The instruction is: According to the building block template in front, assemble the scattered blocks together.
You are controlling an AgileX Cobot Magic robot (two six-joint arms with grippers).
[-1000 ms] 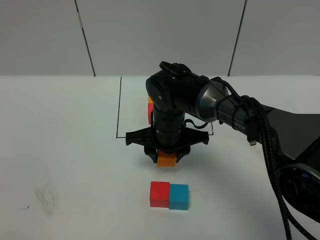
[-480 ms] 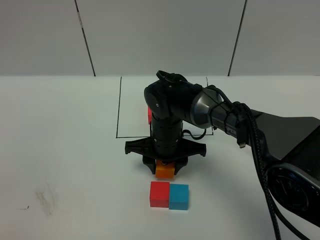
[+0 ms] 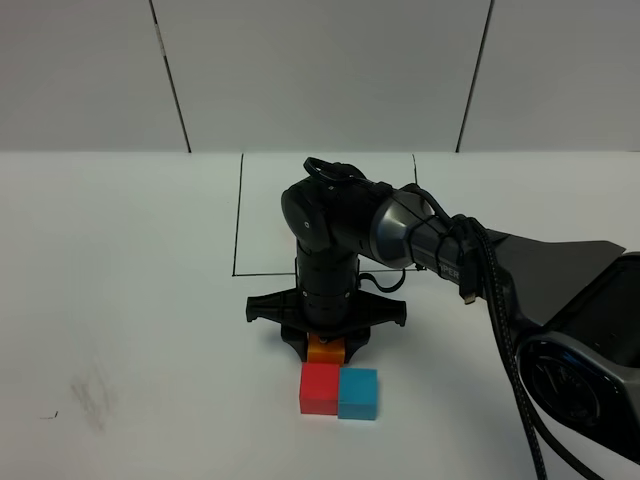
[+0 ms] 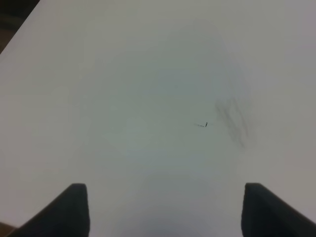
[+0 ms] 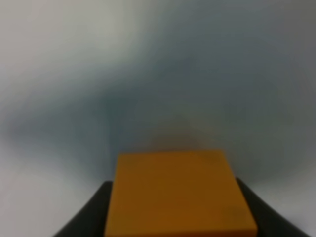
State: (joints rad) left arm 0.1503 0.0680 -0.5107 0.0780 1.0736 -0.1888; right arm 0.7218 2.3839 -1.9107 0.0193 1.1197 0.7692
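Note:
My right gripper (image 3: 325,343) reaches across the middle and is shut on the orange cube (image 3: 325,351), held low right behind the red cube (image 3: 319,388). I cannot tell whether they touch. The blue cube (image 3: 357,393) sits against the red cube's right side. In the right wrist view the orange cube (image 5: 177,192) fills the space between the dark fingers (image 5: 86,219). The template's cubes are hidden behind the arm; only its thin black outline (image 3: 238,220) shows. My left gripper (image 4: 165,212) is open and empty over bare white table and is out of the high view.
The right arm's dark body (image 3: 345,230) and cables (image 3: 500,300) stretch from the right edge over the framed area. A faint grey smudge (image 3: 95,395) marks the table at the front left; it also shows in the left wrist view (image 4: 234,121).
My right gripper has carried the orange cube toward the front of the table and lower, from a gap behind the red cube to right behind it. The red and blue cubes have not moved.

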